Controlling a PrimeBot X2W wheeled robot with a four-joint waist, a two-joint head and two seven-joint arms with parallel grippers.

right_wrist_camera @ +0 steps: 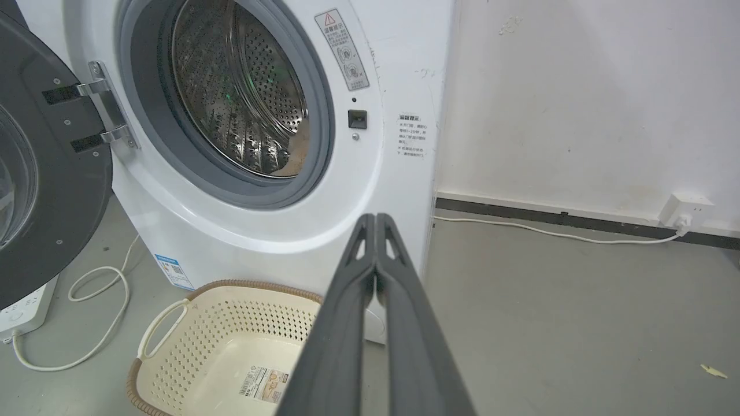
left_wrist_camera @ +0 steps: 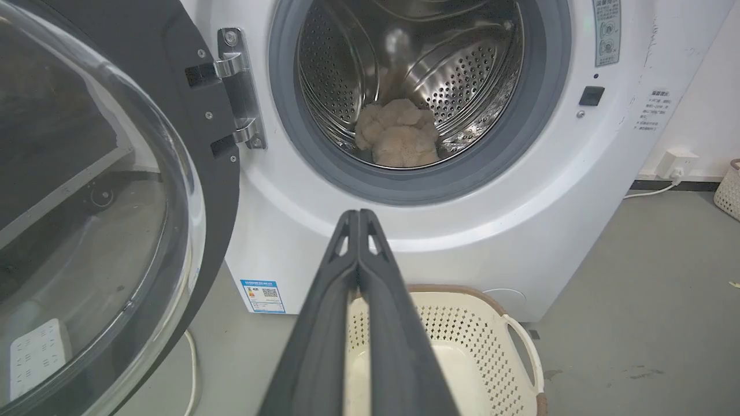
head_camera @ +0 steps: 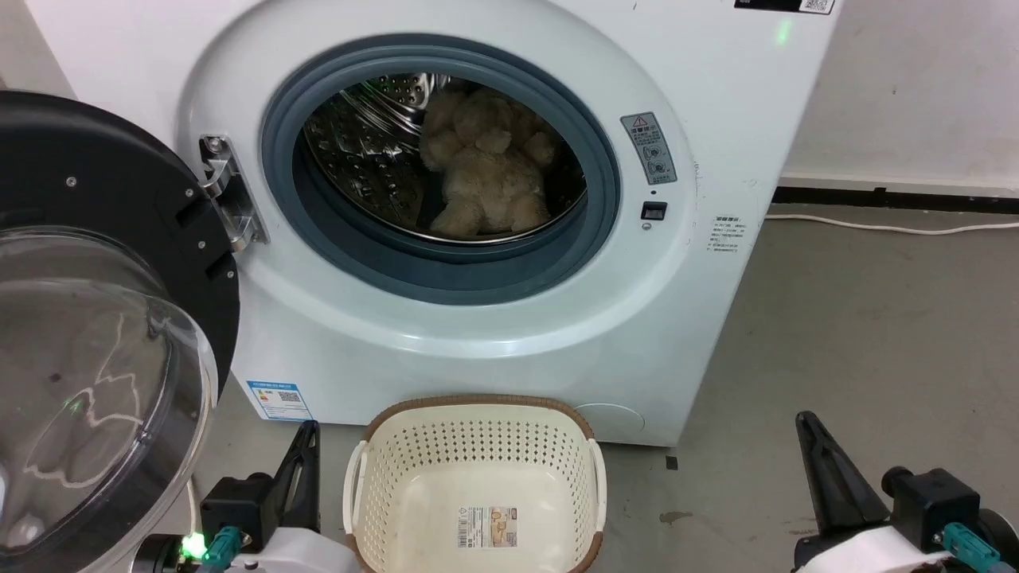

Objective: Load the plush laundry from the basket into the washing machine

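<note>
The plush (head_camera: 489, 171) lies inside the washer (head_camera: 478, 350) drum, with the door (head_camera: 119, 199) swung open. The basket (head_camera: 478, 402) sits on the floor just before the washer. The left tool (left_wrist_camera: 359, 215) and right tool (right_wrist_camera: 376, 218) flank it, both clenched empty.

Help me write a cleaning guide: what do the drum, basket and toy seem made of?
Drum: likely polished steel, mirror-shiny with rows of holes. Basket: probably moulded plastic, matte cream, punched holes, brown woven-look rim. Toy: plush fabric, shaggy beige pile.
</note>
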